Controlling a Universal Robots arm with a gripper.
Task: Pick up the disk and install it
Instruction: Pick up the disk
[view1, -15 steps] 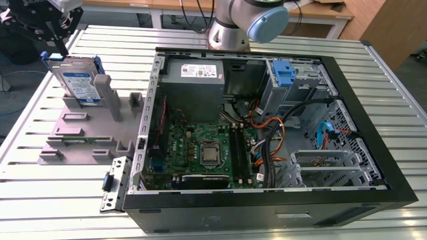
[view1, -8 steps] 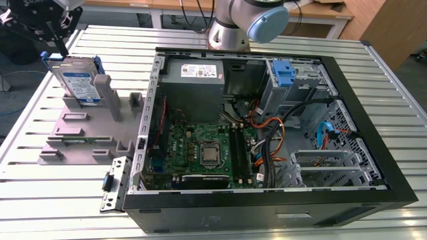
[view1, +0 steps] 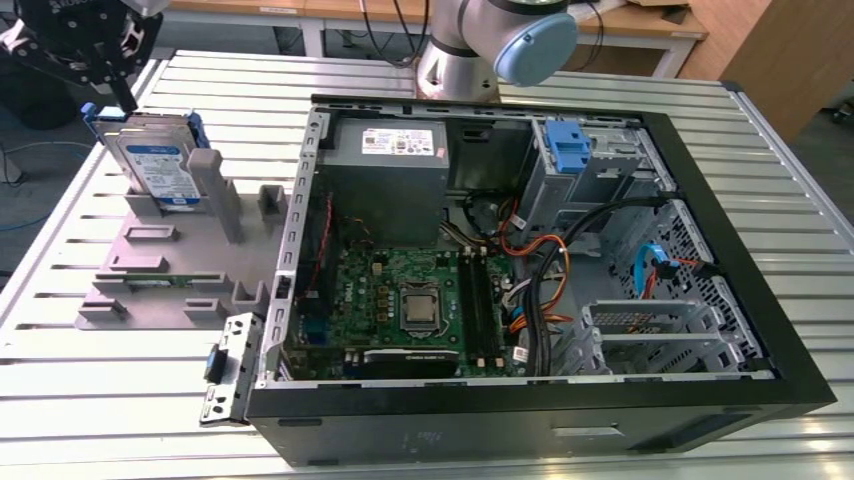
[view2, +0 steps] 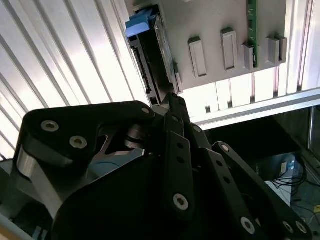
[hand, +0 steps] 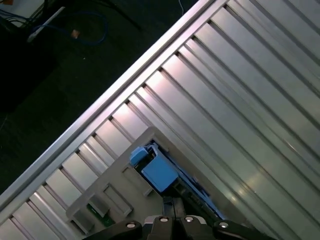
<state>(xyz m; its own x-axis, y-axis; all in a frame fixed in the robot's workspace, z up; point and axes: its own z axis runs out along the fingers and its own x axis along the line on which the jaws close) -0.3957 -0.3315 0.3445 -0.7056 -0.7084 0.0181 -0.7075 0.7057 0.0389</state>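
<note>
In the exterior view the disk (view1: 158, 170) is stood on edge in a grey fixture (view1: 147, 262) on the slatted surface (view1: 80, 380), at about ten o'clock from the open computer case (view1: 534, 425). The gripper (view1: 123, 98) is held just above the disk, at roughly eleven o'clock of its top edge. It is judged to be drawn together, with nothing clamped. For a sound pick-up it should be parted enough to straddle the disk, centred between the blue side rails (view1: 195, 122), and lowered squarely. The disk can then be lifted straight out rather than levered against the fixture.
</note>
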